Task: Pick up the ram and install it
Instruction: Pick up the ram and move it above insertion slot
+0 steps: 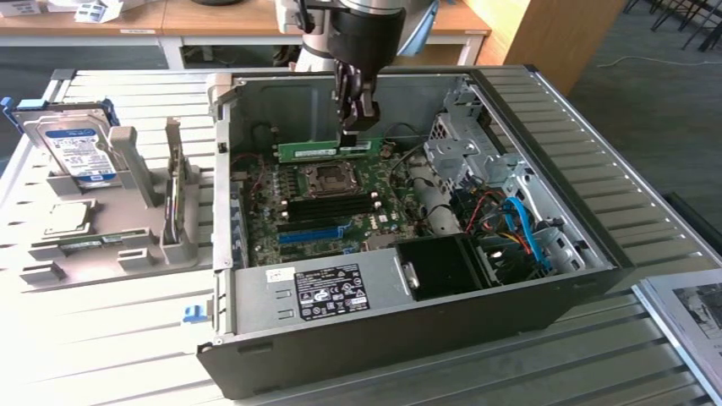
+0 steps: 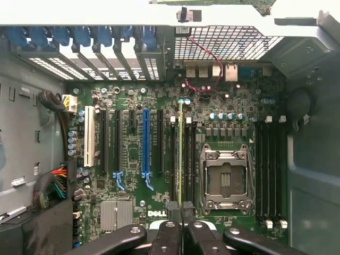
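Exterior view: claw (image 1: 354, 134) closed narrow on the long, thin green ram stick (image 1: 319, 149), held edge-down over the green motherboard (image 1: 327, 211) inside the open black computer case (image 1: 451, 321). Judgement: keep it upright, parallel to the long black slots (image 2: 190, 159); seat squarely.

Bright, even light fell on the slatted table (image 1: 101, 338) — the computer case (image 1: 373, 338) shaded its own interior, and its metal rim (image 2: 79, 13) glared white in the wrist view.

Part of ram (image 2: 180, 154) hidden between fingers (image 2: 168, 240)
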Controlling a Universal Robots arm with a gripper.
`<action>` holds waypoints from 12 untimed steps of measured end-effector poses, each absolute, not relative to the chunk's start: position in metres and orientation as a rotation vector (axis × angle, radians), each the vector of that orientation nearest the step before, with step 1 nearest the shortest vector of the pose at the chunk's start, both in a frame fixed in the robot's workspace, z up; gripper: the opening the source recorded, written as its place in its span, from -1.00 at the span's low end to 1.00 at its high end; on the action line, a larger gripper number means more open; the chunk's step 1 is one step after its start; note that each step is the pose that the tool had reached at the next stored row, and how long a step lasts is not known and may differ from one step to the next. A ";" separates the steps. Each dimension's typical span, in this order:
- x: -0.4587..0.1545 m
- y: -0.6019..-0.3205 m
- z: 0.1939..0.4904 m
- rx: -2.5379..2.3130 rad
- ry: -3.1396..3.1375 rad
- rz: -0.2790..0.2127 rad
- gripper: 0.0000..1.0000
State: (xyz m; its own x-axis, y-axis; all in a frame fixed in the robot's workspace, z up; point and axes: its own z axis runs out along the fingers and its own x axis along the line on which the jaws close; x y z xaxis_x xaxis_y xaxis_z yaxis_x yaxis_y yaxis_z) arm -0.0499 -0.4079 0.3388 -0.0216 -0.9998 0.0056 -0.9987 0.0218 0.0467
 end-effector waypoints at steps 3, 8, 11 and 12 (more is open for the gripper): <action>-0.049 -0.408 0.339 2.171 -2.218 -0.047 -0.76; -0.044 -0.408 0.342 2.163 -2.211 -0.063 -0.76; -0.044 -0.408 0.342 2.163 -2.210 -0.064 -0.76; -0.044 -0.408 0.342 2.163 -2.210 -0.064 -0.76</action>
State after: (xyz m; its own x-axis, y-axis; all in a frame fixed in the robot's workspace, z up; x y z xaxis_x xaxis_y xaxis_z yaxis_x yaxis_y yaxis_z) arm -0.0436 -0.4079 0.3418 -0.0215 -0.9998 0.0058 -0.9977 0.0218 0.0639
